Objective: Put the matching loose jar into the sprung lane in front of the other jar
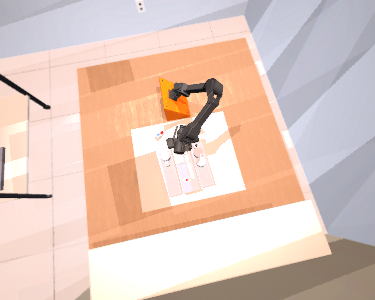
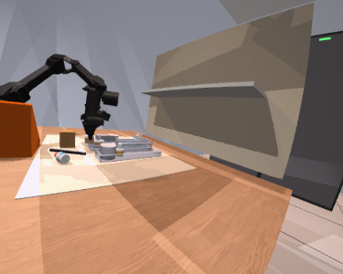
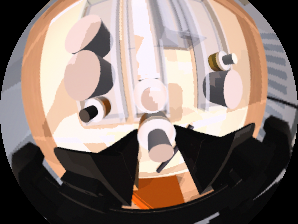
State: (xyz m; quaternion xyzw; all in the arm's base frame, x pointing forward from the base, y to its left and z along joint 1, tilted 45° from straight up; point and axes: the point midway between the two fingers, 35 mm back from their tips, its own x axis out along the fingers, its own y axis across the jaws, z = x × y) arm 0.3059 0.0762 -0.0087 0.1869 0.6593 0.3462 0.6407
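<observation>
My gripper (image 2: 90, 137) (image 3: 155, 130) is shut on a small jar (image 3: 159, 140) with a white shoulder and a grey cap. It holds the jar low at the front end of the middle lane; whether the jar touches the floor cannot be told. Just beyond it, a jar with a round pale top (image 3: 151, 97) stands in the lane, close to the held jar; any gap is unclear. Small jars with brown bands and white shoulders (image 3: 102, 107) (image 3: 218, 60) stand at the left and right lanes. The pusher plate and low front stop cannot be made out clearly. In the top view the arm hides the held jar.
Wide grey jars (image 3: 82, 75) (image 3: 231, 89) flank the middle lane. A wooden block (image 2: 67, 139), a black rod (image 2: 68, 152) and a white cylinder (image 2: 62, 158) lying on its side are on the pale mat (image 2: 43, 183). The orange base (image 1: 176, 106) stands behind.
</observation>
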